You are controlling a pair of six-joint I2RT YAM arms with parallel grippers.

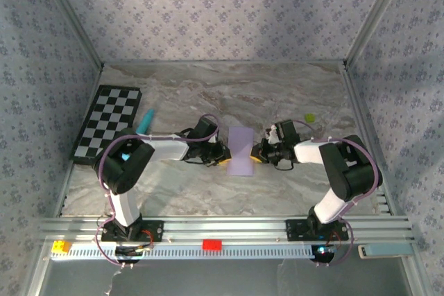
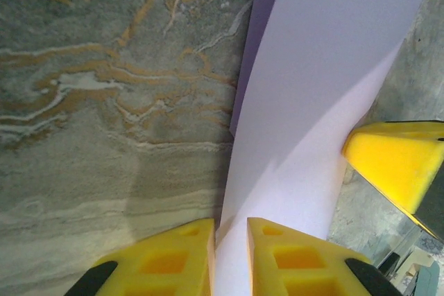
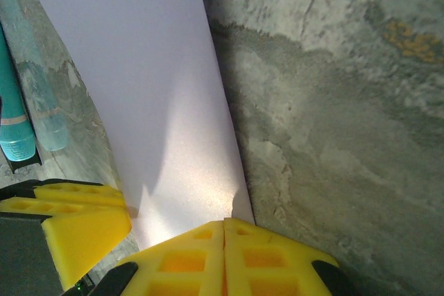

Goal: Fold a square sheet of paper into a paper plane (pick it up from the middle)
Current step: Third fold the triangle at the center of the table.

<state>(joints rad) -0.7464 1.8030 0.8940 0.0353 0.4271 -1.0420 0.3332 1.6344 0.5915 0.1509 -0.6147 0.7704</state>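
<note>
square sheet of paper point(image 1: 241, 150), folded narrow, has its long axis running near to far; my left hand point(image 2: 231, 230) pinches its left edge, my right hand point(image 3: 223, 227) its right.

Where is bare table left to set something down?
Bare: far strip between paper and back wall; near strip between paper and rail. Crowded: centre, left hand and right hand on paper; left rear, checkerboard and pen.
</note>
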